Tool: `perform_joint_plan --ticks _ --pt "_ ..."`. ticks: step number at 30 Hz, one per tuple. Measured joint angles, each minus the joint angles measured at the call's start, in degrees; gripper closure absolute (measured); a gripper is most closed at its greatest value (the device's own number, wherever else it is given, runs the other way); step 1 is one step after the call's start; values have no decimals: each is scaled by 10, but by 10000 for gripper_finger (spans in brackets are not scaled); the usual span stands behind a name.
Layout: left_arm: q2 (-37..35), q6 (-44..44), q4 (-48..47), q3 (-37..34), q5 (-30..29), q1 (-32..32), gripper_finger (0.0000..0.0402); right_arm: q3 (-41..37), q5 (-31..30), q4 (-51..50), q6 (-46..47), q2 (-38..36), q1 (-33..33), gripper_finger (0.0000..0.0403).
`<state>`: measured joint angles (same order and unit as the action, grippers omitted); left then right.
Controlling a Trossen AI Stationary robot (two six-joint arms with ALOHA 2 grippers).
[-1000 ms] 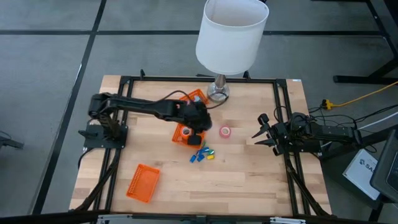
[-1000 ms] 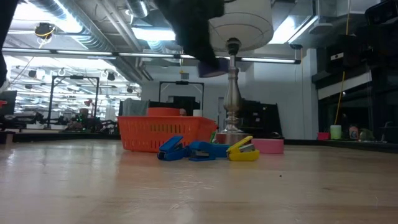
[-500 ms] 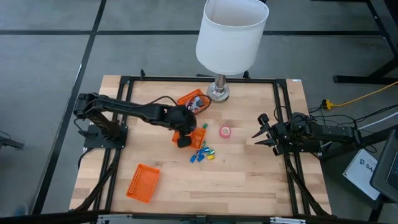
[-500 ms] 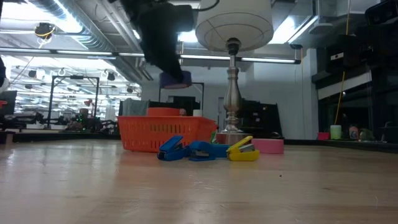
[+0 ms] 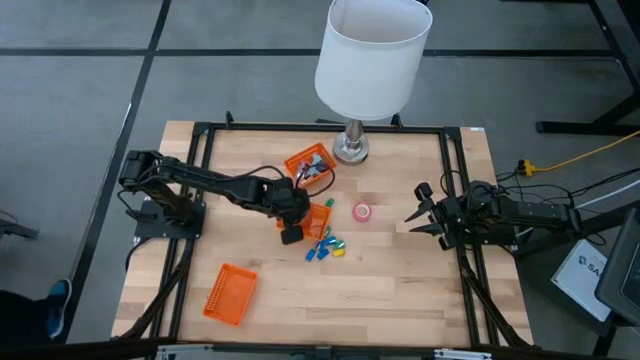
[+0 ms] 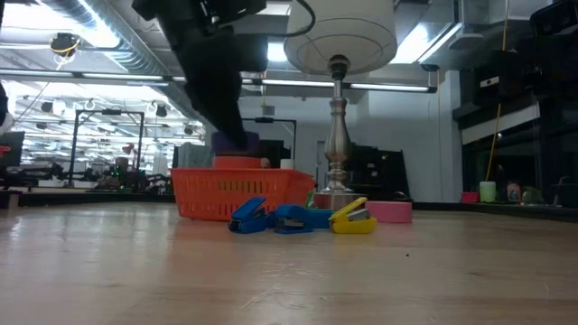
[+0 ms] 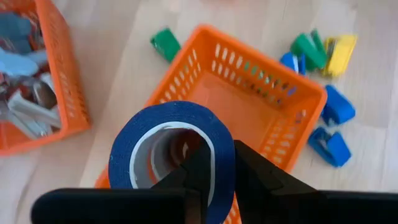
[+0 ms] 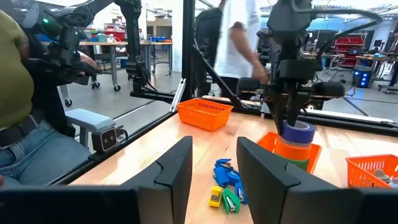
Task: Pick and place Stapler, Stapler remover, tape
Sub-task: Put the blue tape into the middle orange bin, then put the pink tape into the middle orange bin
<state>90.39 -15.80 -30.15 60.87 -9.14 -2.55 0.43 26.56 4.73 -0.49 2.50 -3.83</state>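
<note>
My left gripper [image 5: 291,234] hangs over the near left corner of the middle orange basket [image 5: 322,212], shut on a blue tape roll [image 7: 134,155]. In the low view, the roll [image 6: 231,143] hangs just above the basket's rim [image 6: 239,173]. A pink tape roll [image 5: 362,211] lies flat on the table to the right of the basket. Small blue, green and yellow staplers [image 5: 325,248] lie in a cluster near the basket. My right gripper [image 5: 415,218] waits open at the table's right edge, above the wood. My left gripper holds the blue roll by its wall [image 7: 224,146], one finger [image 7: 198,171] inside the hollow centre and the other [image 7: 252,174] outside. The fingers come from above, pointing down. The roll is lifted clear, hanging below the gripper over the basket's rim [image 7: 186,65].
A second orange basket [image 5: 308,165] with grey and blue pieces sits toward the far edge, beside the lamp's base [image 5: 350,150]. A third orange basket [image 5: 230,293] lies near the left near corner. A green piece [image 7: 165,45] lies by the middle basket. People move beyond the table.
My left gripper has carried the blue roll toward the table's left and near edges and down, from high beside the lamp shade to just above the middle basket. It has stayed shut on the roll. The basket and the staplers have kept their places.
</note>
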Motion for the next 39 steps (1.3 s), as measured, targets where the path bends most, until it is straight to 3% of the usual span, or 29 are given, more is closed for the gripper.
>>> perform_joint_plan --ticks 17,39 --pt "0 14 14 0 14 2 351 0 0 0 0 0 0 274" --pt "0 8 -1 11 15 12 284 0 0 0 0 0 0 274"
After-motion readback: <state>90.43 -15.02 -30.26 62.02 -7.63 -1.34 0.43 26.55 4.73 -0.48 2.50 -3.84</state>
